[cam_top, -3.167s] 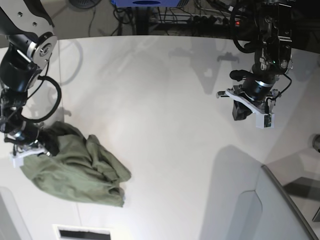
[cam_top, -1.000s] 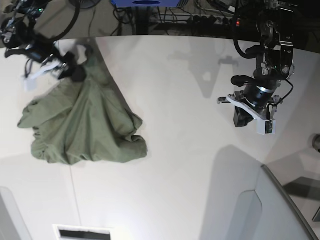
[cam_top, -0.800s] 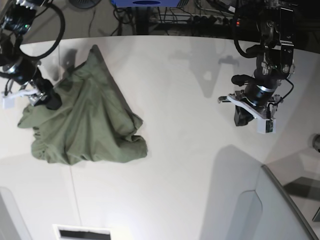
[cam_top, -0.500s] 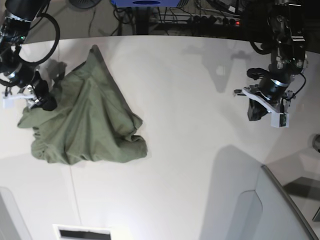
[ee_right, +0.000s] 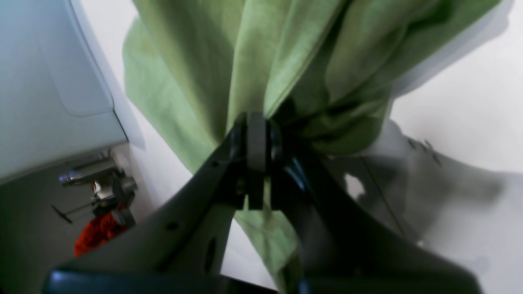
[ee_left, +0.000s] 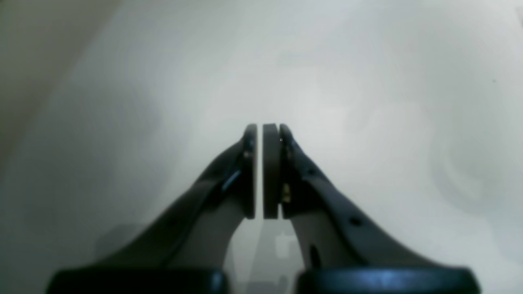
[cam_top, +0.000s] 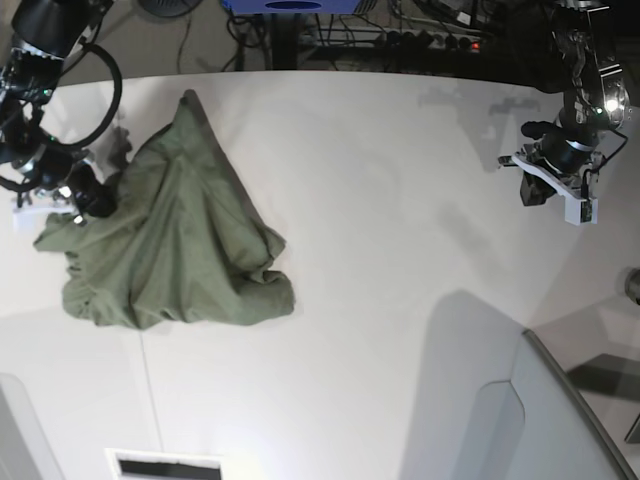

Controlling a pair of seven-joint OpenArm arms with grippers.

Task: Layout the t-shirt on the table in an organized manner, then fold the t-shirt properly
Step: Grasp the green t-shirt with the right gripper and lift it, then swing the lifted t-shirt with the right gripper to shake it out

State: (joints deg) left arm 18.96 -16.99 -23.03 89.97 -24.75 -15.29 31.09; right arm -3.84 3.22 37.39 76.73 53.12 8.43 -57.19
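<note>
T-shirt [cam_top: 170, 245]: we see it bunched on surface [cam_top: 380, 230], 9 o'clock.
Right fingers [ee_right: 256, 134]: clamped on t-shirt.
Left fingers [ee_left: 270, 163]: closed, empty.

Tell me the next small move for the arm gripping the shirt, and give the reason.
Probably lift and draw the right gripper inward, over the heap. Its jaws are shut on a fold of the t-shirt, which lies bunched and creased on the table, nowhere near flat. Carrying that edge across should start spreading it. The left gripper is shut, empty, far from the cloth.
</note>
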